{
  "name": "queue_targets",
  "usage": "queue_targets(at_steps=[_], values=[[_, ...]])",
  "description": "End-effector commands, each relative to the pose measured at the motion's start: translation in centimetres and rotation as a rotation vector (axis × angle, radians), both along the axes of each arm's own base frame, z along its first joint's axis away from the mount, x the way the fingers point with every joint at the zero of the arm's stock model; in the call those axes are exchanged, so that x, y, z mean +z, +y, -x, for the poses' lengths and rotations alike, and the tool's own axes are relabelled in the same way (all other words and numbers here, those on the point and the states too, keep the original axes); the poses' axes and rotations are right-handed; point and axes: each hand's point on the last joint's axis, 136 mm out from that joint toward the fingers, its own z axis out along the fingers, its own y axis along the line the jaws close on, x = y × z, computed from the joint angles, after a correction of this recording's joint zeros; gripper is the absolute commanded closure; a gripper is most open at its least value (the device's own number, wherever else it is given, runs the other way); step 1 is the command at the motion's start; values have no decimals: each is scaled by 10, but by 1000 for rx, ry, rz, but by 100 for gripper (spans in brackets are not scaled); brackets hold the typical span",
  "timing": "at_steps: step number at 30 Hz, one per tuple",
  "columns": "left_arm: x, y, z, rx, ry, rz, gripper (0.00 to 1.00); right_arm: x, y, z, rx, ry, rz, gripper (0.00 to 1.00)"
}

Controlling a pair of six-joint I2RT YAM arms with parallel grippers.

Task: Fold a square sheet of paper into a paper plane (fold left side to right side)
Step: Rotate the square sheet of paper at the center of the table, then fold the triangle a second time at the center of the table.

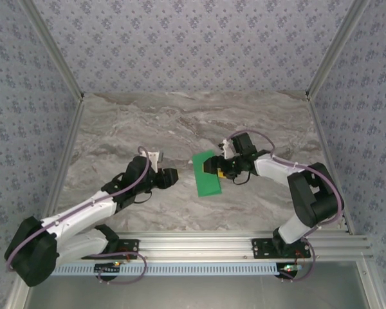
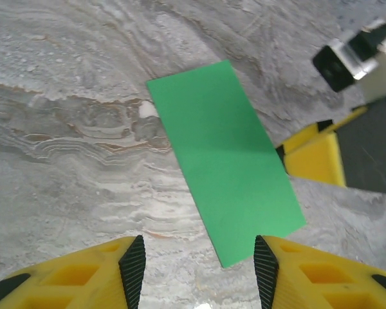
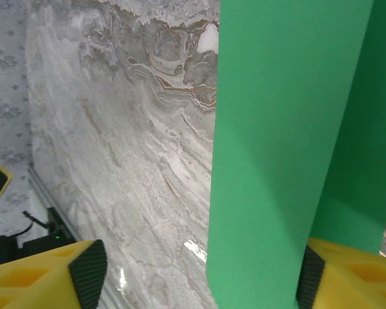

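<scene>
The square sheet of paper (image 1: 208, 179) is bright green and lies near the middle of the marble table as a narrow rectangle, doubled over. My right gripper (image 1: 212, 167) reaches in from the right over the sheet's right edge. In the right wrist view, the upper layer of the paper (image 3: 283, 161) rises between my right gripper's (image 3: 196, 273) wide-apart fingers, close to the right-hand fingertip (image 3: 309, 277). My left gripper (image 1: 172, 177) hovers just left of the sheet. In the left wrist view the left gripper (image 2: 199, 257) is open and holds nothing, with the paper's (image 2: 225, 154) near corner just ahead of it.
An aluminium rail (image 1: 199, 244) carrying both arm bases runs along the near edge. Patterned walls with metal posts (image 1: 328, 51) close in the table (image 1: 148, 122) on three sides. Bare marble stretches behind and to the left of the paper.
</scene>
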Motion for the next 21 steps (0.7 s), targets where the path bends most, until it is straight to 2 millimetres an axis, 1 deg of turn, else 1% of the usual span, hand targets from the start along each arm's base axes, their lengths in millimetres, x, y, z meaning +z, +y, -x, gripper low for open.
queue_targets(at_steps=[1,6,9,11,14,17,21], values=[[12,-11,11,-103,-79,7,49,3,8,1,47,44,-79,30],[16,-25,26,-183,-135,-34,49,-7,1,-10,-4,107,-68,50],[16,-28,27,-195,-150,-67,49,-7,-3,-21,-25,120,-67,65],[16,-29,26,-193,-150,-74,48,-6,-3,-27,-26,115,-60,80],[19,-32,25,-201,-160,-75,48,-3,-3,-36,-23,106,-51,100],[25,-36,28,-226,-192,-98,47,2,-4,-46,-30,101,-54,100],[32,-42,31,-264,-238,-139,44,15,-3,-57,-38,91,-69,100]])
